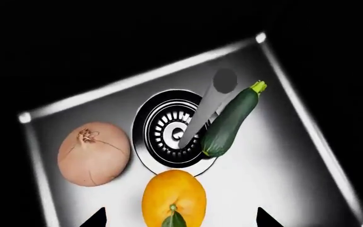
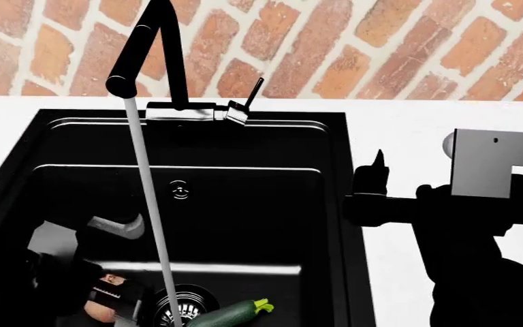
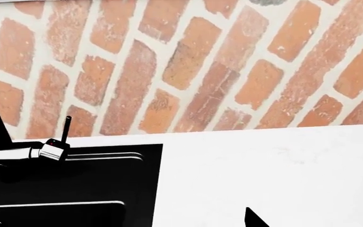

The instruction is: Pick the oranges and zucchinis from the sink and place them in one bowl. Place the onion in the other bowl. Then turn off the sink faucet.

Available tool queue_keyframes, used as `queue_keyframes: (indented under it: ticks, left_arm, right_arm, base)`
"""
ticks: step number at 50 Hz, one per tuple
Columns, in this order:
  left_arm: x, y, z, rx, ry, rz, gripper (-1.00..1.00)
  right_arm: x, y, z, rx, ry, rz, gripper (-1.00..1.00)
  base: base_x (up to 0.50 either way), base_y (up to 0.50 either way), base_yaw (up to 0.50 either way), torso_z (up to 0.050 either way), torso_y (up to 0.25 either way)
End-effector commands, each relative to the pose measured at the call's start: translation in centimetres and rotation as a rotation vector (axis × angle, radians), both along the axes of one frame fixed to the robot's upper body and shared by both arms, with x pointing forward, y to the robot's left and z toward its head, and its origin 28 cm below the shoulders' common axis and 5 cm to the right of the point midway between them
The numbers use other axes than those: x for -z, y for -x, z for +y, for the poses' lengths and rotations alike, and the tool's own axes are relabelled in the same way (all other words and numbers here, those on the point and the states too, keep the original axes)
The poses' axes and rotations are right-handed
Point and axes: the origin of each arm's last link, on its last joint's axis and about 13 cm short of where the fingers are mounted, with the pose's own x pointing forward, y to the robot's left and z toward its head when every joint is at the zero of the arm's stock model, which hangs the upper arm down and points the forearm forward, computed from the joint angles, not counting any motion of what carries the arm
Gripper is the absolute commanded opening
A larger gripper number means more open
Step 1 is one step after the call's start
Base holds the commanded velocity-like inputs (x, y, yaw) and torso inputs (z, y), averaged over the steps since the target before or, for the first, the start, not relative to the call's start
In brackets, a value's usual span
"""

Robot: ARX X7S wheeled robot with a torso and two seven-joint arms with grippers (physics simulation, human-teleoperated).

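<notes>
**Left gripper over the sink, water running**

The left gripper (image 1: 176, 218) hangs inside the sink (image 1: 282, 189), looking down at its floor. Only two dark fingertips (image 1: 96, 218) show at the edge of the left wrist view, set wide apart, so the jaws stand open and hold nothing. The orange (image 1: 174, 197), with its green leaf, lies directly between those tips and below them. Just beyond the orange sits the round ribbed drain (image 1: 168, 130). The onion (image 1: 94, 153) rests to one side of the drain, near the orange but apart from it. The zucchini (image 1: 230, 121) lies on the drain's other side, one end over the drain's rim and its pale stem pointing away from the gripper.

A stream of water (image 2: 150, 204) falls from the sink faucet (image 2: 144, 51) to the drain, passing just beside the zucchini. The faucet's lever (image 2: 253, 92) is tilted up at the silver base.

The right gripper (image 2: 375, 178) is held over the white desk (image 2: 407, 136) to the right of the sink, well apart from the vegetables. One dark fingertip (image 3: 254, 218) shows in the right wrist view; whether these jaws are open or closed I cannot tell. A brick wall (image 3: 200, 66) stands behind the desk.
</notes>
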Motion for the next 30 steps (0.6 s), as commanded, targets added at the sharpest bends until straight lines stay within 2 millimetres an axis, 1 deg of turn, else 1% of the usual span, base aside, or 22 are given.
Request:
queue_keyframes:
  ticks: [1, 5, 7, 9, 10, 13, 15, 18, 22, 26, 29, 30]
  left_arm:
    - [0.3, -0.5, -0.1, 0.004, 0.001, -0.016, 1.00]
    - [0.6, -0.8, -0.2, -0.020, -0.001, -0.019, 1.00]
    - [0.6, -0.9, 0.1, -0.027, -0.006, -0.022, 1.00]
    - [0.8, -1.0, 0.1, -0.019, -0.006, -0.022, 1.00]
    - [1.3, -0.8, 0.0, -0.006, -0.025, -0.013, 1.00]
    - [1.5, -0.8, -0.1, 0.001, -0.026, -0.001, 1.00]
    - [1.7, -0.9, -0.2, 0.015, -0.046, -0.026, 1.00]
    - [1.6, -1.1, -0.4, 0.010, -0.036, -0.020, 1.00]
    - [1.6, -1.1, -0.2, 0.006, -0.034, -0.025, 1.00]
    - [1.7, -1.2, -0.4, 0.002, -0.037, -0.028, 1.00]
    - [1.8, -1.2, -0.5, 0.006, -0.038, -0.027, 1.00]
    - [1.9, -1.2, -0.5, 0.012, -0.041, -0.026, 1.00]
  right_arm:
    - [0.3, 0.0, 0.1, -0.009, -0.013, 0.003, 1.00]
    - [0.4, 0.1, 0.1, -0.008, -0.012, 0.007, 1.00]
    - [0.4, 0.1, 0.1, -0.009, -0.010, 0.009, 1.00]
    - [0.3, 0.1, 0.1, -0.009, -0.009, 0.008, 1.00]
    - [0.2, 0.0, 0.1, -0.009, -0.006, 0.008, 1.00]
    - [0.0, 0.0, 0.1, -0.011, -0.004, 0.004, 1.00]
    - [0.1, 0.1, 0.2, -0.013, -0.009, 0.006, 1.00]
    - [0.4, 0.1, 0.2, -0.011, -0.014, 0.011, 1.00]
    - [0.4, 0.2, 0.1, -0.008, -0.019, 0.007, 1.00]
    - [0.2, 0.3, 0.0, -0.006, -0.017, 0.002, 1.00]
    - [-0.5, 0.2, 0.0, -0.010, 0.014, -0.009, 1.00]
    - [-1.5, 0.1, -0.1, -0.017, 0.051, -0.028, 1.00]
  base:
    - [0.00, 0.00, 0.00, 0.000, 0.000]
    - [0.00, 0.00, 0.00, 0.000, 0.000]
    - [0.00, 0.00, 0.00, 0.000, 0.000]
    - [0.00, 0.00, 0.00, 0.000, 0.000]
    - [0.00, 0.00, 0.00, 0.000, 0.000]
    - [0.00, 0.00, 0.00, 0.000, 0.000]
    - [0.00, 0.00, 0.00, 0.000, 0.000]
    - [0.00, 0.00, 0.00, 0.017, -0.042]
    - [0.00, 0.00, 0.00, 0.022, -0.076]
    - [0.00, 0.00, 0.00, 0.024, -0.097]
    - [0.00, 0.00, 0.00, 0.024, -0.096]
    - [0.00, 0.00, 0.00, 0.025, -0.096]
